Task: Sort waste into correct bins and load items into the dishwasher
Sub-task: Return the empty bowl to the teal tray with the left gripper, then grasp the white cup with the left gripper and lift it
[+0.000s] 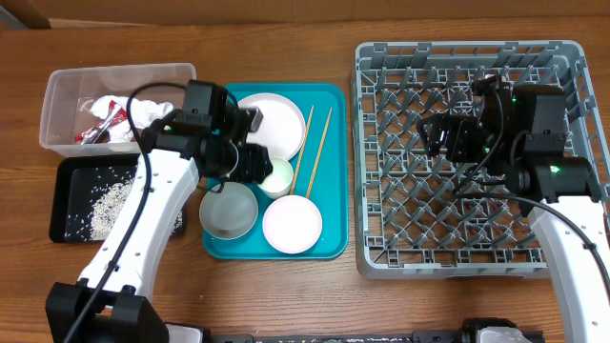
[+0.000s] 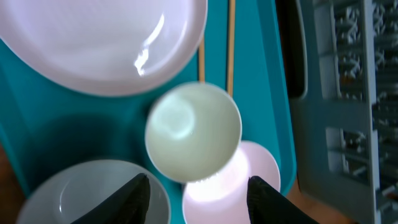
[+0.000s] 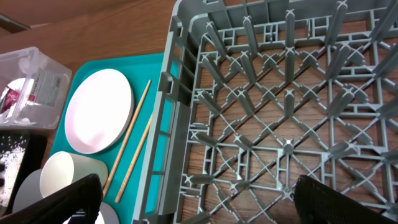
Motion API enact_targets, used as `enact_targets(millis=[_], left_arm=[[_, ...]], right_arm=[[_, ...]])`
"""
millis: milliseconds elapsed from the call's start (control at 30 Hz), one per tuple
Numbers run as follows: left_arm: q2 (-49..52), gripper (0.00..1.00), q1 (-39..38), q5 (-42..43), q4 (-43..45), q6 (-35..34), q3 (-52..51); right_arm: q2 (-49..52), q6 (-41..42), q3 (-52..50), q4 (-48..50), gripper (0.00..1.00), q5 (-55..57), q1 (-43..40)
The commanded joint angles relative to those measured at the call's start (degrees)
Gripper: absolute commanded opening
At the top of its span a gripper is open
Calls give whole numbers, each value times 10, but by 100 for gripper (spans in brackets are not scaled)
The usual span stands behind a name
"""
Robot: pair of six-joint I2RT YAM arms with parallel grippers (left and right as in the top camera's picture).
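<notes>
Left gripper [image 2: 198,198] spread above pale cup [image 2: 193,132]; white plate [image 2: 106,37] beyond.

Wood-grain worktop [image 1: 286,38], brown, grain running L–R. Four things sit directly on it. Far L: clear tub [image 1: 119,69], w/ black tray [image 1: 55,205] just in front on the robot's side; can't tell if they touch. Centre: teal tray [image 1: 329,191], near both. R: grey rack [image 1: 360,171], biggest of the lot, just beside the teal tray w/ a thin strip of wood btwn them. Wood shows thru the rack's lattice floor, also along the back edge behind tub and trays.
</notes>
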Motion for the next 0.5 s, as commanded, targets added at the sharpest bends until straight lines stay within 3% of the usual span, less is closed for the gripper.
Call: enact_targets(millis=[0, 367, 433, 467], left_arm=[[15, 51, -2, -49, 36, 18, 13], [134, 35, -8, 10, 51, 91, 13], [149, 24, -8, 10, 50, 91, 13], [156, 8, -8, 10, 51, 90, 13]], right_arm=[[-1, 2, 11, 2, 100, -1, -3], [2, 2, 9, 2, 100, 0, -3], [3, 2, 9, 2, 100, 0, -3], [3, 2, 9, 2, 100, 0, -3]])
